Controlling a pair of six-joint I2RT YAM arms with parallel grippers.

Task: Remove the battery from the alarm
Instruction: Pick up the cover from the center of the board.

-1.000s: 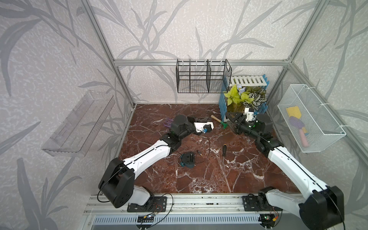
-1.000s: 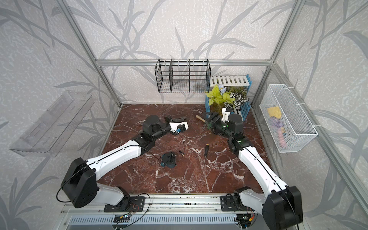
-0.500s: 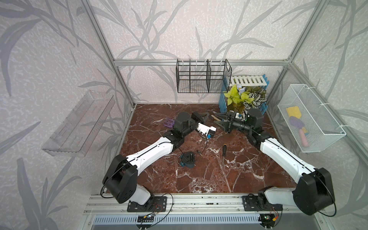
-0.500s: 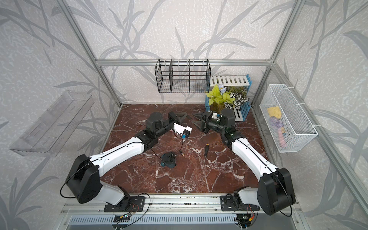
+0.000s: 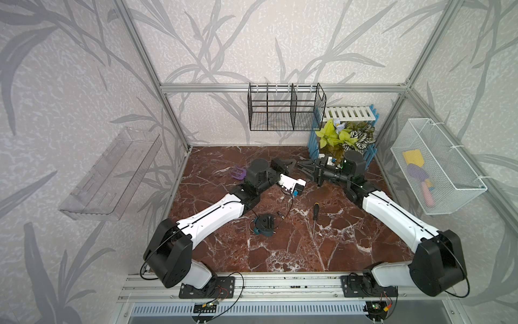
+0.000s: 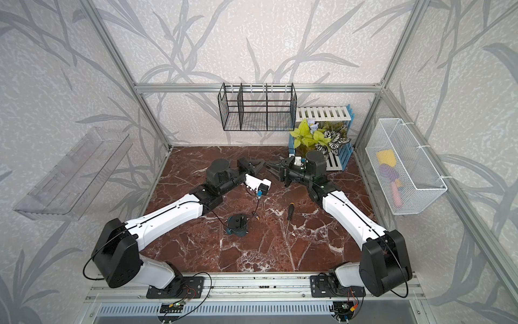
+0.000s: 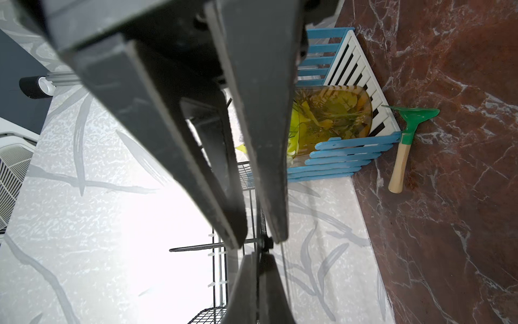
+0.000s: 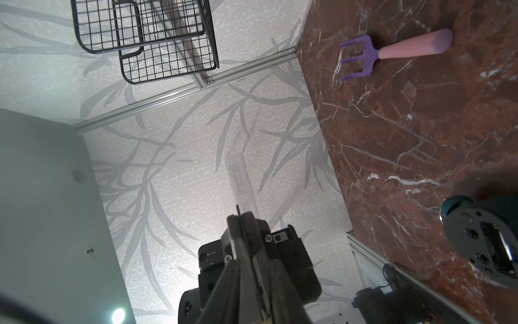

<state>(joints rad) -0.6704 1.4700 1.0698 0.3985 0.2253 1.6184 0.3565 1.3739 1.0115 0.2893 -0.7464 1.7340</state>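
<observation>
1. Change: compared with a second ago, my right end effector has swung in from the right. It now meets my left end effector tip to tip, raised above the back of the red-brown marble tabletop. Its jaws have narrowed from wide to almost together.
2. States: my left end effector is closed, fingers together. My right one is drawn nearly closed. In the right wrist view a thin dark sliver stands at the meeting tips. I cannot tell what it is, or which of the two grips it.
3. Task items: the small dark teal alarm clock lies back upward near the front centre, well apart from both end effectors. The tiny dark cylindrical battery with a yellowish mark lies on the tabletop just beside it, outside its body.
4. Meaning: I judge the removal essentially done. The meeting overhead looks like a handover of some loose part, not battery work.
5. Views: only the right wrist view shows the alarm clock's black back close up, with a rectangular recess. Only the top views show the battery. The left wrist view shows neither, just both sets of fingers and the blue-and-white slatted planter.
</observation>
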